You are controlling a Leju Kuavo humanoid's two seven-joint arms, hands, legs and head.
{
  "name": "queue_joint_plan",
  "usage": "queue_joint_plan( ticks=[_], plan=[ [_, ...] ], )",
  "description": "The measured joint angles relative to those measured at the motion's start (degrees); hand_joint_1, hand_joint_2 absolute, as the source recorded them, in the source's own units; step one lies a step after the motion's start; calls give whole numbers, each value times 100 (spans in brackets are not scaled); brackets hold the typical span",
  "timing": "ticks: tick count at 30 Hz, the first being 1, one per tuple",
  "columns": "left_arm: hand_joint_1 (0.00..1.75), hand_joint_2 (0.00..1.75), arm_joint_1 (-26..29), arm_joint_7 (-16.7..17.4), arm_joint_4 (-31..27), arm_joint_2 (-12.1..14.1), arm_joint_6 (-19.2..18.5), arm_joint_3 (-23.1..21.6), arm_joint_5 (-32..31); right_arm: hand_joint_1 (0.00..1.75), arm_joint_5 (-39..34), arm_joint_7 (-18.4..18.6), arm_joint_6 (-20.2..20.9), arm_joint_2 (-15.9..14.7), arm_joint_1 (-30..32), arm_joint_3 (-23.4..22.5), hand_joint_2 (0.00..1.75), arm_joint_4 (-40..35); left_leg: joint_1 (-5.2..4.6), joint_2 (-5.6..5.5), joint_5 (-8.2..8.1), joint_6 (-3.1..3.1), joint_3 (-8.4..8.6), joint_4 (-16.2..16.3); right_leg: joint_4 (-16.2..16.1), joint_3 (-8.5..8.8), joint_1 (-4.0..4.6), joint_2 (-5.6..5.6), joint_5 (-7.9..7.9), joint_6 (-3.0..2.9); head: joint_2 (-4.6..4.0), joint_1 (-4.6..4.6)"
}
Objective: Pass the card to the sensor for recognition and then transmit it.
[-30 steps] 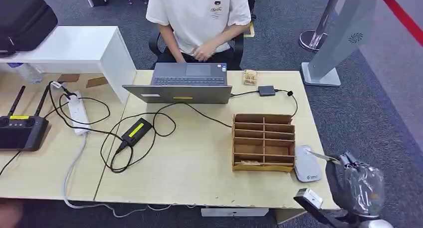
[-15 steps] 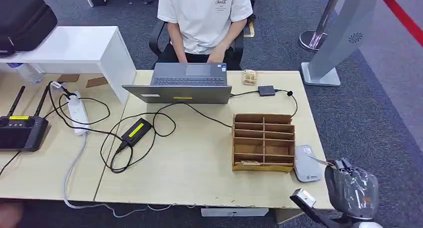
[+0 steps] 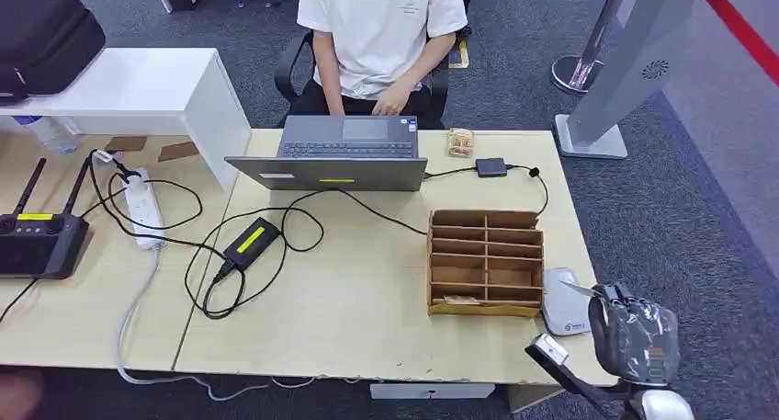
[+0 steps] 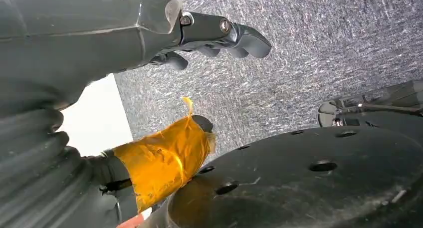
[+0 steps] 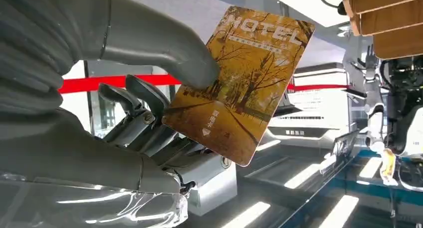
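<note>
The right hand (image 3: 634, 333), fingers (image 5: 144, 108) pinching the card (image 5: 239, 83), has come down toward the sensor (image 3: 562, 300) at the counter's near right corner. Scanning is still under way; handover comes later. The left hand (image 4: 209, 33) hangs with fingers curled on nothing.

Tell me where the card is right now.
The card is pinched in the right hand, at the table's right front corner, its edge over the grey sensor beside the wooden organizer.
</note>
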Motion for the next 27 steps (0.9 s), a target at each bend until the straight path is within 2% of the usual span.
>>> queue_joint_plan(
  ticks=[7,27],
  plan=[
    [0,175,0,18,0,-2,0,0,0,175,35,37,0,50,-45,55,175,63,0,0,0,0,1,0,0,0,0,0,0,0,0,0],
    [0,175,3,35,0,-4,-33,0,-13,175,-28,345,0,151,74,584,175,568,0,1,0,0,1,0,0,-1,0,0,0,0,0,0]
  ],
)
